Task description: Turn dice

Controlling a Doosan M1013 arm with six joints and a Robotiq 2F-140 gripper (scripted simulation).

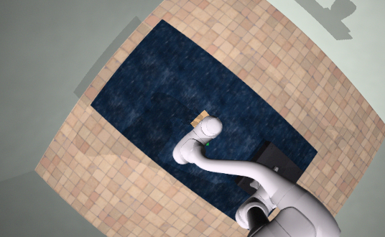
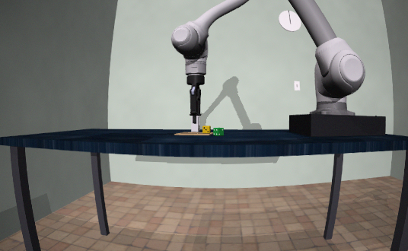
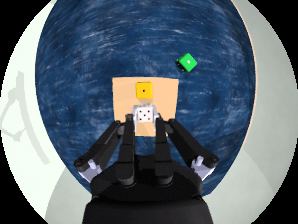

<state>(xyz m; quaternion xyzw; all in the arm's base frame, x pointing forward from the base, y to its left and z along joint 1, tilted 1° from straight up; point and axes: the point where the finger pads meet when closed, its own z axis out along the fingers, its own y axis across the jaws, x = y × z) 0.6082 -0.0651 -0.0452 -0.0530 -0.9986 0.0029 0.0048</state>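
Observation:
My gripper (image 3: 144, 110) is shut on a white die (image 3: 144, 115) and holds it low over the tan mat (image 3: 145, 103), at or just above its surface; in the side view the white die (image 2: 195, 128) sits at the mat's (image 2: 192, 133) near end. A yellow die (image 3: 143, 88) lies on the mat beyond it, one pip up, and also shows in the side view (image 2: 206, 129). A green die (image 3: 188, 63) lies off the mat on the dark blue table, to the right; it also shows in the side view (image 2: 218, 131). In the overhead view the wrist hides the white and yellow dice, and only a corner of the mat (image 1: 199, 118) shows.
The arm's black base block (image 2: 336, 125) stands on the table at the right. The table edges lie well away from the mat.

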